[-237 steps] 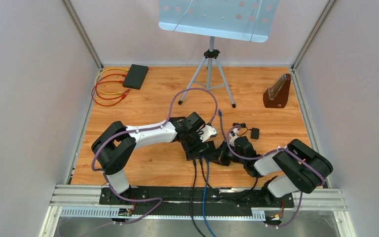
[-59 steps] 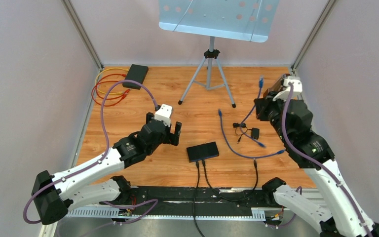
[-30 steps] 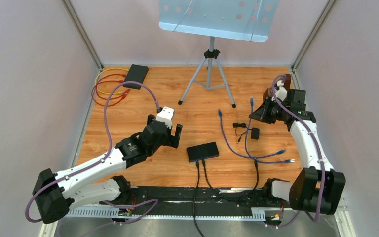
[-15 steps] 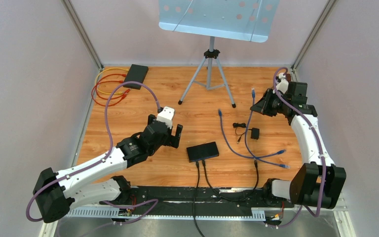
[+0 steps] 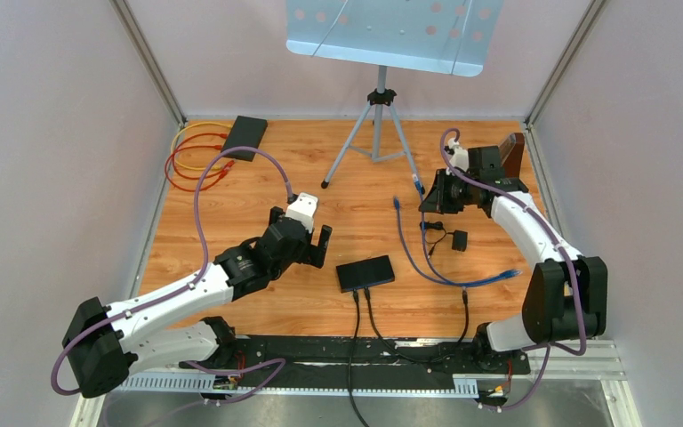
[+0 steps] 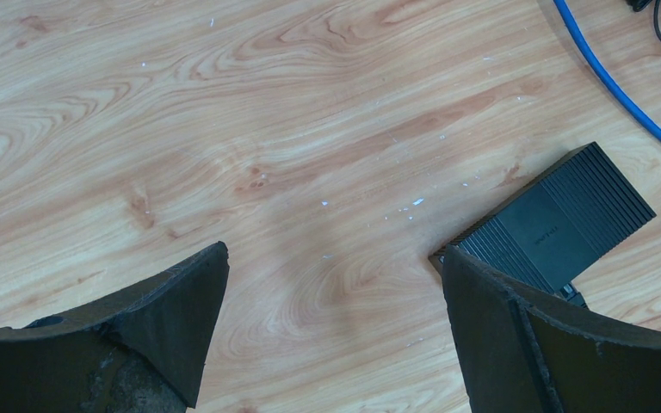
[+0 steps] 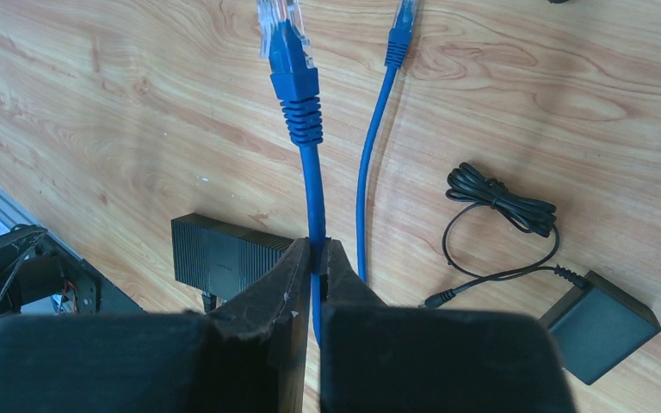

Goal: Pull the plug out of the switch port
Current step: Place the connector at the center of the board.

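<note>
Hanging empty with jaws spread wide, our left gripper [image 6: 331, 258] has the switch [image 6: 559, 224] just outside one finger; we judge a careless sweep could shove it. Our right gripper [image 7: 318, 249] is clamped on the blue cable [image 7: 312, 181]. The adapter [image 7: 598, 327] lies off to one side of those jaws, and trailing slack may snag its cord. The plug [image 7: 286, 39] stands free beyond the jaw tips, out of any port; so thin a pinch could slip.

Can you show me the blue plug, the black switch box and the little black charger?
blue plug [image 7: 291, 56], right wrist view, on its blue body behind the clear tip.
switch box [image 6: 559, 219], left wrist view, on its flat top.
charger [image 7: 601, 324], right wrist view, on its top face.
</note>
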`<state>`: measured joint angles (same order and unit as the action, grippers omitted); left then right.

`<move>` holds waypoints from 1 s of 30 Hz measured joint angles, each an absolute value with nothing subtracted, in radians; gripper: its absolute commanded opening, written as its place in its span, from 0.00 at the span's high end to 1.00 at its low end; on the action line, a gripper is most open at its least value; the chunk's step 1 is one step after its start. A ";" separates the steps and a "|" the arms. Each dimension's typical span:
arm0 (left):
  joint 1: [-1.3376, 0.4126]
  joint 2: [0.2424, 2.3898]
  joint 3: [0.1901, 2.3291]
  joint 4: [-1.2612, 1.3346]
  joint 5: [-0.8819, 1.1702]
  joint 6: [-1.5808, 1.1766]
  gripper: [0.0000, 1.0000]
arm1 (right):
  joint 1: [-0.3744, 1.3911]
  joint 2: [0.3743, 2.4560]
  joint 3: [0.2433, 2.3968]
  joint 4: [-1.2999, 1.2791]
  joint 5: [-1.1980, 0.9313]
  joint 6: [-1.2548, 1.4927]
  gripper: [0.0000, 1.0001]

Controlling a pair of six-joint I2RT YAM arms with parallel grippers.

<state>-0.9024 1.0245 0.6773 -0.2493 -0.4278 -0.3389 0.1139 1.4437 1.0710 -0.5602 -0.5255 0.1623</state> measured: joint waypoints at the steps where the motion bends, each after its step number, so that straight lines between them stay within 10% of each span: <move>1: -0.902 1.024 0.677 -0.249 -0.427 -0.339 0.00 | 0.115 1.444 1.068 -0.558 -0.525 0.163 0.95; 16: -0.902 1.024 0.677 -0.249 -0.427 -0.339 0.00 | 0.113 1.635 1.083 -0.535 -0.539 0.210 0.92; 30: -0.902 1.038 0.677 -0.249 -0.384 -0.332 0.00 | 0.113 1.649 1.097 -0.478 -0.535 0.295 0.70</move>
